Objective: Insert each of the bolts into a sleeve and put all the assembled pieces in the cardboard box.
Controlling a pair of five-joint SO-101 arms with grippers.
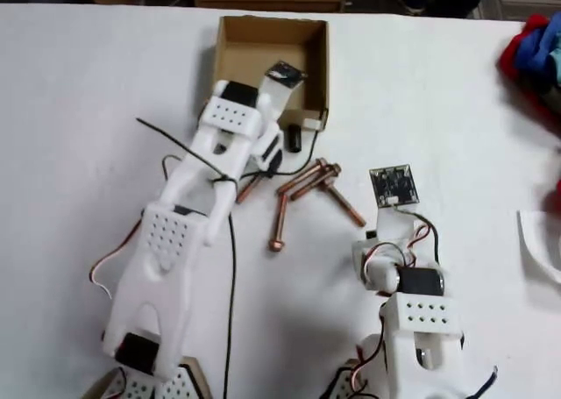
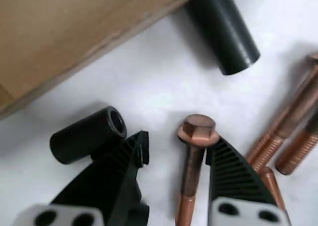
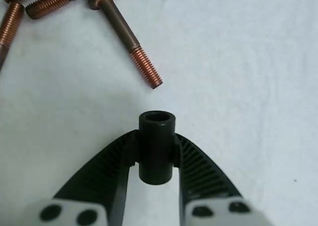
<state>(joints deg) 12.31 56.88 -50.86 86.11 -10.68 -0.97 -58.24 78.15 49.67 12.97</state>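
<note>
Left end effector (image 2: pixel 179 145) straddles a bolt (image 2: pixel 191 171), open; it should close squarely mid-shank. Right end effector (image 3: pixel 156 139) clamps a sleeve (image 3: pixel 156 154).

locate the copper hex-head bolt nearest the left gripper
In the left wrist view, the copper hex-head bolt lies on the white table between the open left gripper's fingers, beside a black cylindrical sleeve.

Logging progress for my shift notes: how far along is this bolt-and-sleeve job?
Done: nothing; the cardboard box looks empty where visible. In hand: right gripper clamps a sleeve, left gripper straddles a bolt, open. Left: remaining bolts loose, two sleeves lying near the box.
</note>
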